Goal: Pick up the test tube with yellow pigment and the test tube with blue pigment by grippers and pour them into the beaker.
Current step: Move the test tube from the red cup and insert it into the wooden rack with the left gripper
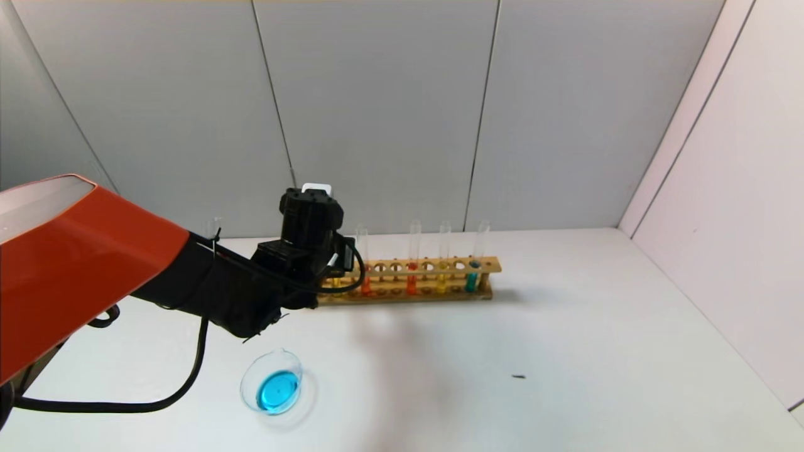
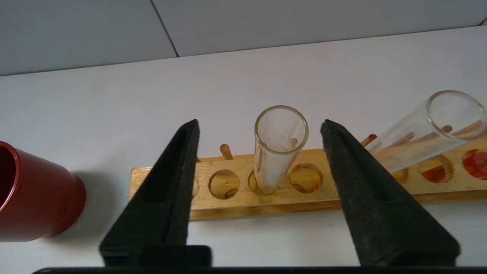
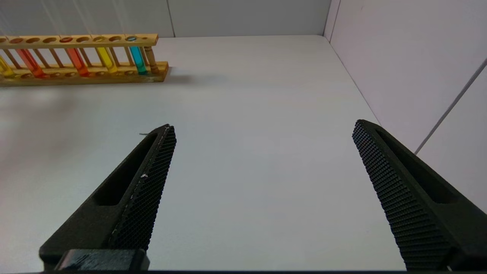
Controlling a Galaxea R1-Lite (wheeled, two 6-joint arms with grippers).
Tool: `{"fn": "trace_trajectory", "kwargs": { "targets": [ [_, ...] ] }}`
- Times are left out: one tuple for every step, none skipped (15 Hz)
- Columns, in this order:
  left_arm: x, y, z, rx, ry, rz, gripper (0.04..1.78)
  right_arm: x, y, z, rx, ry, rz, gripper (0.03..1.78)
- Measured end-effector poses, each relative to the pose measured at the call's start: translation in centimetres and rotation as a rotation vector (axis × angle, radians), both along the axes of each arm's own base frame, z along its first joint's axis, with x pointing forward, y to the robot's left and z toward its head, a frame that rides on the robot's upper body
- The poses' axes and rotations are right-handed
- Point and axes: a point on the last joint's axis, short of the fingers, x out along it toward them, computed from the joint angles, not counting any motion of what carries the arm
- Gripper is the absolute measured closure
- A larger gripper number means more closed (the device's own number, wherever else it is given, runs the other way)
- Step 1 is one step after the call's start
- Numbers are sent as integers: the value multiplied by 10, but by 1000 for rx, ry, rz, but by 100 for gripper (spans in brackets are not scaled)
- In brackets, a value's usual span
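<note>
Yellow tube (image 2: 279, 152) stands in the rack (image 2: 236, 203), framed by the open left gripper (image 2: 258, 133).

Left gripper's two fingers (image 2: 167, 182) are spread wide, one on each side of this tube without touching it; the tube sits upright in a hole near the rack's end, with only a trace of yellow showing at its bottom. Just beyond that end of the rack stands a red cup (image 2: 34, 198). Along the rack the other way, two orange-red tubes (image 1: 412, 276) stand in their holes, then a second yellow tube (image 1: 442, 276) and a blue tube (image 1: 472, 274) near the far end. In front of the rack, below the left arm, the beaker (image 1: 272, 382) rests on the table (image 1: 597, 351) with blue liquid in it. Right gripper (image 3: 262, 129) hangs open over bare table, well apart from the rack.
</note>
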Motion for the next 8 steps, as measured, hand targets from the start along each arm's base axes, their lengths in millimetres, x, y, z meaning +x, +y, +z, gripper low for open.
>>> {"fn": "trace_trajectory", "kwargs": {
  "targets": [
    [-3, 1, 1, 0, 1, -1, 97, 0, 0, 0, 0, 0, 0, 11],
    [-5, 3, 1, 1, 4, -1, 115, 0, 0, 0, 0, 0, 0, 11],
    [-7, 4, 1, 3, 6, 0, 131, 0, 0, 0, 0, 0, 0, 11],
    [-9, 5, 1, 2, 6, 0, 144, 0, 0, 0, 0, 0, 0, 11],
    [-10, 6, 2, 1, 6, -1, 151, 0, 0, 0, 0, 0, 0, 11],
    [-11, 6, 1, 1, 6, -3, 152, 0, 0, 0, 0, 0, 0, 11],
    [-11, 6, 1, 0, 6, -2, 152, 0, 0, 0, 0, 0, 0, 11],
    [-11, 6, 1, 0, 6, -2, 152, 0, 0, 0, 0, 0, -1, 11]
  ]
}}
